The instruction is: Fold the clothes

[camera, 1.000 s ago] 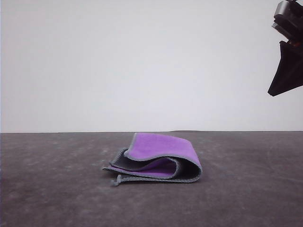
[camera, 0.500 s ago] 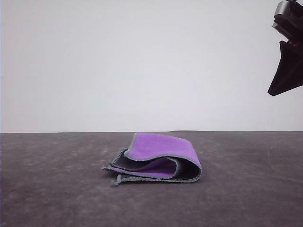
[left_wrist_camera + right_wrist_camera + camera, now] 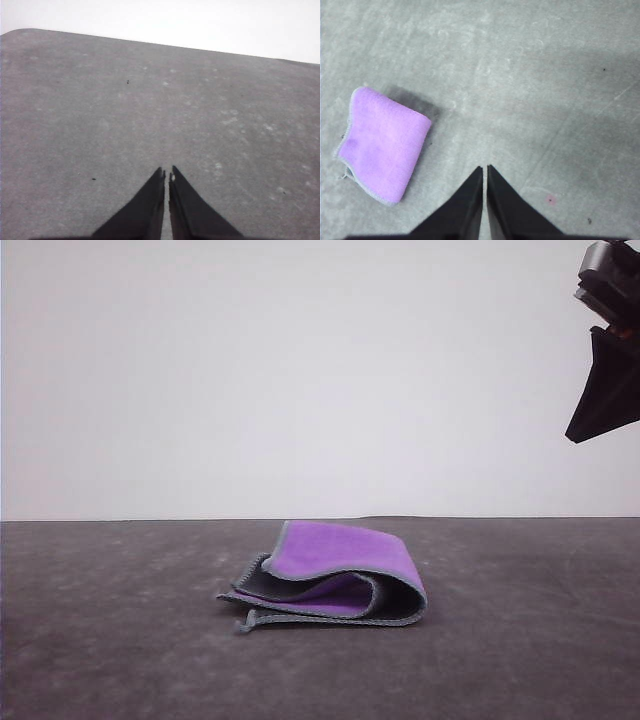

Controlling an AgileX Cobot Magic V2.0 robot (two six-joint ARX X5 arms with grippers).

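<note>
Front view: one folded cloth [image 3: 335, 580], one closed end effector.

Under me: dark grey mottled tabletop [image 3: 120, 640], scuffed, pale specks. Behind it a plain white wall [image 3: 300, 370], meeting the table in a straight line. Light flat, even

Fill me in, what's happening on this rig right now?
Nothing is being handled. The cloth lies folded on the table, purple side up, grey edging showing. The right gripper is raised high off to the side with its jaws shut and empty. The left gripper is also shut, over bare table.
</note>
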